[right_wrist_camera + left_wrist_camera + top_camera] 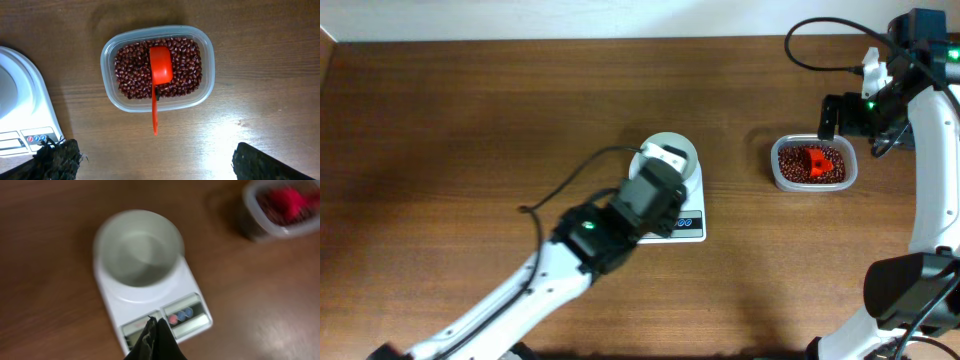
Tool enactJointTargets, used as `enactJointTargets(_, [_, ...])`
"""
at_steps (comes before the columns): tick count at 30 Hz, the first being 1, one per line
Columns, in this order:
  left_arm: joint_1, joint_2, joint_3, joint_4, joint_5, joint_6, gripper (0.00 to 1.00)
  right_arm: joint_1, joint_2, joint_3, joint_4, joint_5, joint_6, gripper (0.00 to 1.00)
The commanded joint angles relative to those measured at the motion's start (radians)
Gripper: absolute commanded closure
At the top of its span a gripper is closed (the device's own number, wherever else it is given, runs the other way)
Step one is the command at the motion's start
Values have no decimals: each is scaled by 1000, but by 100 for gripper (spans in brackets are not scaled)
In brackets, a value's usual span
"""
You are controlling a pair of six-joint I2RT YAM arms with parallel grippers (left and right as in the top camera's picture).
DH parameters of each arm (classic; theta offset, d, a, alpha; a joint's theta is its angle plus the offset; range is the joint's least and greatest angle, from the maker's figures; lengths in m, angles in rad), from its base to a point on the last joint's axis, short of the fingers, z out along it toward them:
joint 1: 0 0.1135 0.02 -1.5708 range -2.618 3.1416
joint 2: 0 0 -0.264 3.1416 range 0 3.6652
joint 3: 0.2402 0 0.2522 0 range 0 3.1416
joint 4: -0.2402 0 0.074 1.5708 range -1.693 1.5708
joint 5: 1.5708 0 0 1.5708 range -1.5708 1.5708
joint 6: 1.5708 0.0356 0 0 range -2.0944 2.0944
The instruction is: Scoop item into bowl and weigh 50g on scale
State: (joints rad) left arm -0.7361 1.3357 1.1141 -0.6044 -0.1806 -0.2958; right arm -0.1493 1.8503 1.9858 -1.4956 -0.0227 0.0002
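Observation:
The white bowl (672,152) stands empty on the white scale (686,226); both show in the left wrist view, bowl (138,247) on scale (150,300). My left gripper (155,322) is shut and empty, its tips over the scale's display. The red-brown beans (185,65) fill a clear tub (107,57) with a red scoop (159,70) lying in them, handle over the rim. My right gripper (155,160) is open and empty, above the table near the scoop handle. In the overhead view the tub of beans (813,165) lies at the right, my right gripper (840,115) beside it.
The scale's corner (20,100) shows at the left of the right wrist view. The left arm (570,250) lies across the table's front. A black cable (820,45) hangs at the back right.

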Motion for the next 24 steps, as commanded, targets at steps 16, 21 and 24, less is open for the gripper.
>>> enactJointTargets(16, [332,51,18,-45,35,-42,100,-2,-25,15,0,9,5,1])
enactJointTargets(21, [312,85,18,-98,227,39,100,-2,-26,15,0,9,5,1])
enactJointTargets(24, [257,88,14,-169,226,103,100,-2,-25,15,0,9,5,1])
